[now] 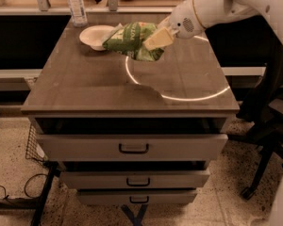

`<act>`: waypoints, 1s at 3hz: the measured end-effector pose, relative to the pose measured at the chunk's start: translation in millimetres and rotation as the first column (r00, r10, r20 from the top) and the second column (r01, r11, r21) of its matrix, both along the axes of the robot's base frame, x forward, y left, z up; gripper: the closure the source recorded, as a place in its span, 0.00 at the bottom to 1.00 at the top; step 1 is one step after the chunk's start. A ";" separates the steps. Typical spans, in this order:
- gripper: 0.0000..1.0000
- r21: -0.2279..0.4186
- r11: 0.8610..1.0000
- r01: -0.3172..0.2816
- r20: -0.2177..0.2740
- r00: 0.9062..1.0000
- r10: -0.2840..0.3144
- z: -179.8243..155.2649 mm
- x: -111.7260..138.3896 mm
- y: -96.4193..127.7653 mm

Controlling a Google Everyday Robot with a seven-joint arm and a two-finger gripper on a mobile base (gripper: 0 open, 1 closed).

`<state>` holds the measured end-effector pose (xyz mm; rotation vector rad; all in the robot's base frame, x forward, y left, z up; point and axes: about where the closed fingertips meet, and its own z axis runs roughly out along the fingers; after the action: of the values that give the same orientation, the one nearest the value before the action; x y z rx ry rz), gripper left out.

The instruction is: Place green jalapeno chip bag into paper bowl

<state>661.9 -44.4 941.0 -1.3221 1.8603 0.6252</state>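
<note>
1. Tool [156, 38] clamped on the right end of the green jalapeno chip bag [127, 37], over the far part of the desk [108, 93];
2. bag reaches left from the tool, its left edge overlapping the right rim of the paper bowl [91, 36];
3. water bottle [76, 4] stands just behind the bowl.

An office or lab workroom is suggested: a drawer-fronted table [108, 88] is set on a speckled floor [217, 206], and a wheeled chair [266, 159] is seen at right (cables [32, 185] trail at lower left). The hand [155, 39] is held over the table's far side, clamped on the green jalapeno chip bag [127, 39].
</note>
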 end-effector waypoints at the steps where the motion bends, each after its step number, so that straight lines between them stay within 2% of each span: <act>1: 1.00 -0.021 0.999 0.032 0.029 0.999 -0.032 18.0 38.0 12.7; 2: 1.00 -0.017 0.998 0.055 0.046 0.997 -0.054 24.4 77.9 23.5; 3: 1.00 0.028 0.998 0.051 0.079 0.995 -0.053 29.8 115.5 46.7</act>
<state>777.4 2.2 970.7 -1.2593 1.8106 0.5604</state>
